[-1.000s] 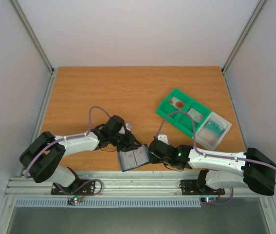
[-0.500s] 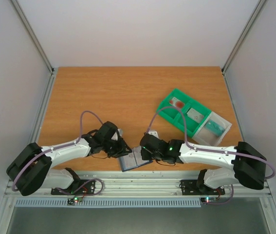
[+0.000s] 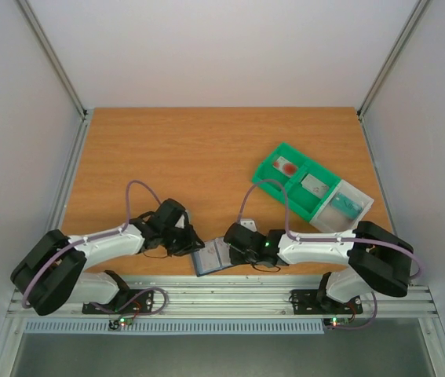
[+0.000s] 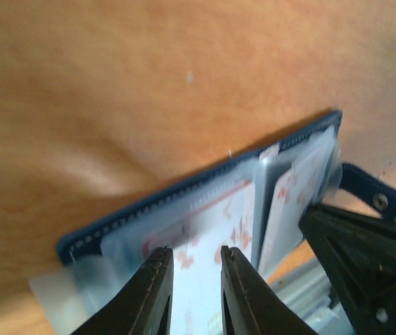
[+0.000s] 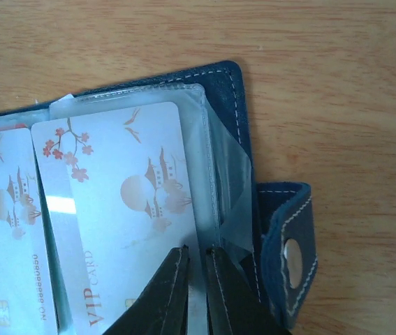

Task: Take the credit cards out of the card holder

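— Where did we find the holder (image 3: 210,258)?

— Open on the table (image 3: 191,149), right under both sets of fingertips. The left gripper (image 4: 195,251) stood at one side of it and the right gripper (image 5: 196,252) at the other. From the left wrist we saw the right gripper's dark body just beside our left fingers (image 4: 152,296).

— And the cards (image 5: 9,230)?

— The ones by the grippers sat in the holder's clear pockets. Just ahead of the right fingertips we read a whitish VIP card (image 5: 124,223), with a second card to its left. Another, with red marks, lay under the left tips.

— How did the left gripper stand?

— Released. Its fingers were a little apart with a strip of card showing between them. The tips were over the nearer panel, but we could not tell whether they touched it.

— The right one?

— Nearly clenched. Only a thin slit showed, and the VIP card's edge and the sleeve (image 5: 222,181) ran into it. We could not tell whether it truly gripped that edge.

— The tab (image 5: 288,255)?

— Just right of the right fingers, snap facing up, on the holder's edge.

— Anything else?

— A green tray (image 3: 268,163), well beyond the right gripper, held a few more cards, one with a red blotch.
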